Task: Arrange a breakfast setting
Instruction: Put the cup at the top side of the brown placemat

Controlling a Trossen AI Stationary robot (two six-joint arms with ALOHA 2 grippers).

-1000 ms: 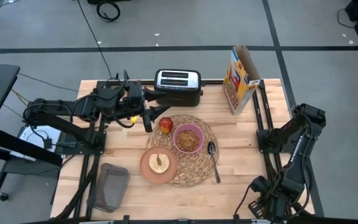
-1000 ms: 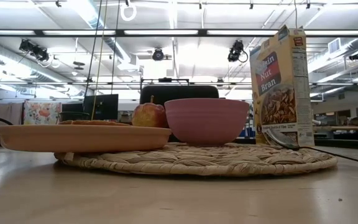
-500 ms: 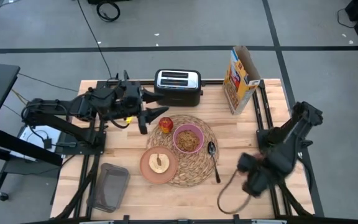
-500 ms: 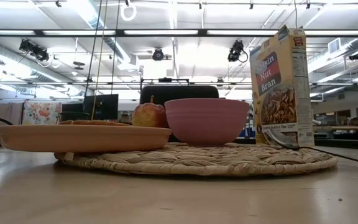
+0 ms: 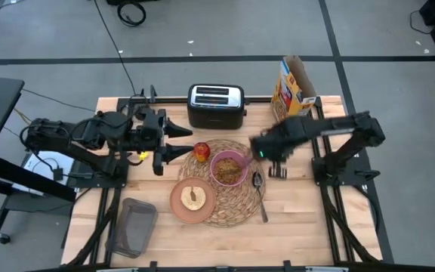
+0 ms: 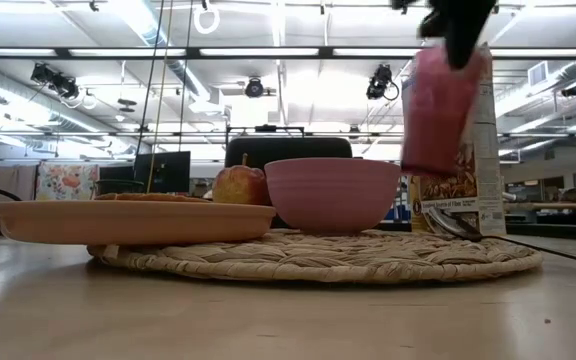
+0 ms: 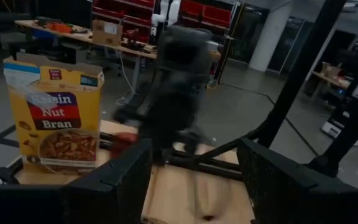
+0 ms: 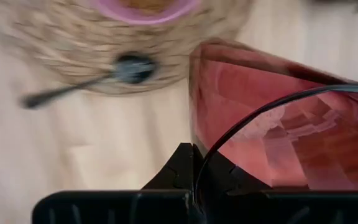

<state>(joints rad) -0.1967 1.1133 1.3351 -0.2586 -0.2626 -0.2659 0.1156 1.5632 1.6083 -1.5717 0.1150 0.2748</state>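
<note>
My right gripper (image 5: 266, 151) is out over the table just past the right edge of the woven placemat (image 5: 221, 210), and it's clamped on the translucent pink tumbler (image 8: 278, 130). In my right wrist view the cup's rim sits right at my fingers, with the spoon (image 8: 98, 78) and the mat's edge below it. From the low view the tumbler (image 6: 438, 110) hangs upright in the air, clear of the tabletop, in front of the yellow cereal box (image 6: 463, 175) and just right of the pink bowl (image 6: 333, 193).

My left gripper (image 5: 174, 143) is parked at the left side of the table, near the apple (image 5: 202, 151) but not touching it, fingers spread apart with nothing between them. In that wrist view the two dark fingers (image 7: 114, 186) frame the far side of the table.

The rest of the setting is on the placemat: the pink bowl (image 5: 229, 168) in the middle with cereal in it, the apple just beside it on the toaster side, the salmon-brown plate (image 5: 193, 199) overlapping the mat's left front edge with a piece of food on it, and the spoon (image 5: 259, 193) lying along the right side. The black toaster (image 5: 216, 105) sits behind the mat, the cereal box (image 5: 291, 91) at the back right.
</note>
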